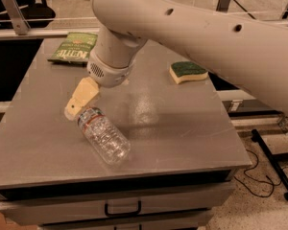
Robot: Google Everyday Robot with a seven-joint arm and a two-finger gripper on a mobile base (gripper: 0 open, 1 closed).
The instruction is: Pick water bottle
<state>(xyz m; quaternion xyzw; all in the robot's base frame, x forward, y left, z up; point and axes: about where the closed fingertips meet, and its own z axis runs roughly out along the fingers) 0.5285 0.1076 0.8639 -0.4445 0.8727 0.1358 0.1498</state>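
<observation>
The water bottle lies on its side on the grey table, near the front left. It is clear and ribbed, with a white label band edged in red and teal near the neck. Its neck points to the back left. My gripper hangs from the large white arm and sits right at the bottle's neck end. It covers the cap, which is hidden. I cannot tell whether it touches the bottle.
A green chip bag lies at the back left of the table. A yellow and green sponge lies at the back right. The table's front edge is just below the bottle, with a drawer underneath.
</observation>
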